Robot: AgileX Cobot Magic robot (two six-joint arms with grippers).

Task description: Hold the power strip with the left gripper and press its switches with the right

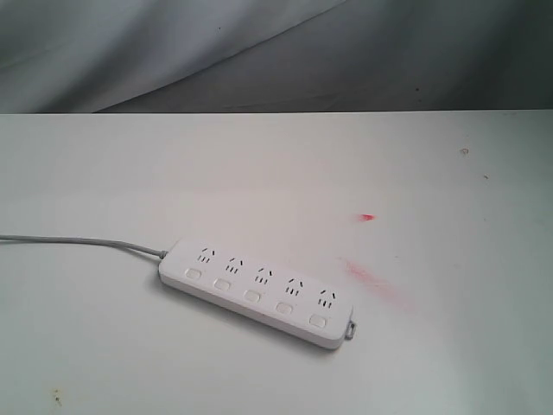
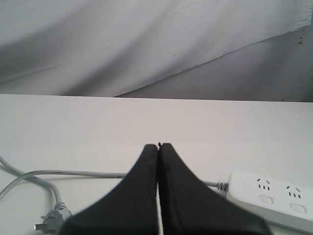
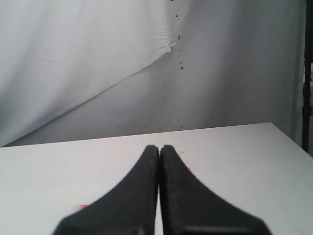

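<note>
The white power strip (image 1: 259,290) lies flat and slanted on the white table (image 1: 276,173), its grey cord (image 1: 78,242) running off to the left and a small grey tab (image 1: 351,329) at its right end. Five white switches (image 1: 251,296) sit in a row below the socket groups. Neither arm shows in the exterior view. In the left wrist view my left gripper (image 2: 159,147) is shut with nothing in it, and one end of the strip (image 2: 274,198) lies apart from it. My right gripper (image 3: 159,148) is shut and empty; the strip is out of that view.
A grey plug (image 2: 51,219) and looped cord (image 2: 73,173) lie on the table near the left gripper. Red smears (image 1: 376,281) mark the table right of the strip. A wrinkled grey-white cloth (image 1: 173,43) hangs behind the table's far edge.
</note>
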